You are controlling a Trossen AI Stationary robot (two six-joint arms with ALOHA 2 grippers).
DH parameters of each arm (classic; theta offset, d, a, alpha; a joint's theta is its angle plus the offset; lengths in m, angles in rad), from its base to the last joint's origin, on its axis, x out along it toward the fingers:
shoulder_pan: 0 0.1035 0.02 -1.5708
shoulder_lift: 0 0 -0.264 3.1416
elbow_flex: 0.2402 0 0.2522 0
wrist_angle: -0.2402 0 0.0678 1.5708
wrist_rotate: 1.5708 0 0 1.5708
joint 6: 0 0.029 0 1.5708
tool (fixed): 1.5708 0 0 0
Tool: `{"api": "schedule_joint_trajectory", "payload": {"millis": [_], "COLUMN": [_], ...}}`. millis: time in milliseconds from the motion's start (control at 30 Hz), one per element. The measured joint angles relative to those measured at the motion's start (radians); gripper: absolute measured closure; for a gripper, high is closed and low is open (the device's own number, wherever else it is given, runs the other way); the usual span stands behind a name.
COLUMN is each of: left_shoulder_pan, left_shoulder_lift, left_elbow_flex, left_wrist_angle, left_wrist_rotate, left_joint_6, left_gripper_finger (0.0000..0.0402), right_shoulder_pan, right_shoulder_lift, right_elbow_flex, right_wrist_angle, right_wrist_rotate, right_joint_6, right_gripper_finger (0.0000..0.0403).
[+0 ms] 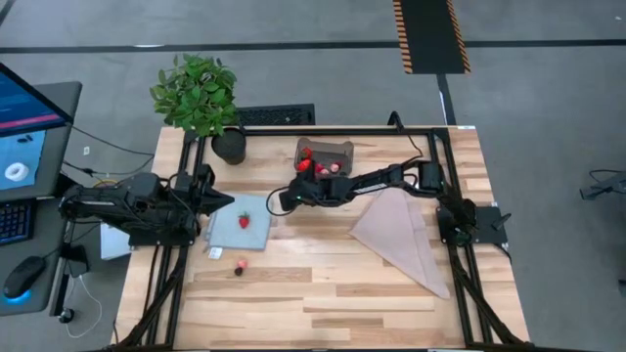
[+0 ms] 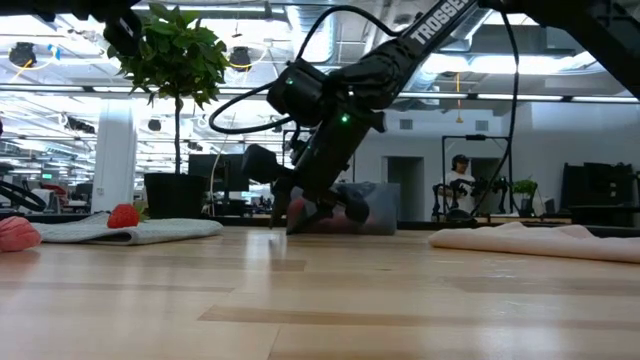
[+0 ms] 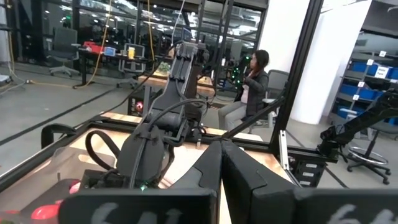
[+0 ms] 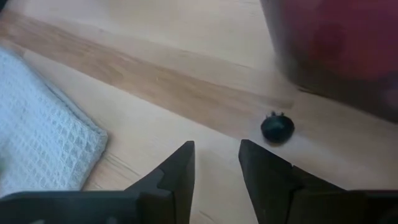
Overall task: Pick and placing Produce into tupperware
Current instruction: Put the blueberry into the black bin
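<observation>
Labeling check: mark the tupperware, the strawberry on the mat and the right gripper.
tupperware point(image 1: 337, 149): high view, bare grey wall.
strawberry point(image 1: 244, 221): high view, middle of the fruit.
right gripper point(image 4: 216, 163): right wrist view, midway between fingertips.

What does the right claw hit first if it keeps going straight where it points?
Likely bare tabletop: the right claw has nothing between its fingers. The small dark berry sits just off that line, the tub beyond it. Depth is unclear.
</observation>
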Motion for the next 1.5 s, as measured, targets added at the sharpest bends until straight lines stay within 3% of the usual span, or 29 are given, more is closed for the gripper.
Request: {"api": "schedule_joint_trajectory", "payload": {"millis": [233, 800, 900, 1100, 1500], "left_shoulder_pan": [0.0, 0.0, 0.0, 0.0, 0.0], "left_shoulder_lift": [0.0, 0.0, 0.0, 0.0, 0.0], "left_elbow_flex": [0.0, 0.0, 0.0, 0.0, 0.0], "left_wrist_angle": [-0.009, -0.013, -0.015, -0.015, -0.015], "left_wrist_rotate": [0.0, 0.0, 0.0, 0.0, 0.0], "left_joint_6": [-0.003, -0.002, -0.002, -0.002, -0.003], "left_gripper_finger": [0.0401, 0.0401, 0.0401, 0.0401, 0.0401], "right_shoulder_pan": [0.011, -0.02, -0.021, 0.033, 0.056], "right_shoulder_lift": [0.001, 0.004, 0.006, 0.011, 0.05], "right_elbow_flex": [0.05, 0.086, 0.084, 0.08, 0.086], "right_wrist_angle": [-0.165, -0.228, -0.228, -0.229, -0.23], "right_wrist_rotate": [0.002, 0.045, 0.091, 0.324, 0.314], "right_joint_6": [0.025, 0.077, 0.069, 0.042, 0.097], "right_gripper_finger": [0.0244, 0.0261, 0.0265, 0.0276, 0.0264]}}
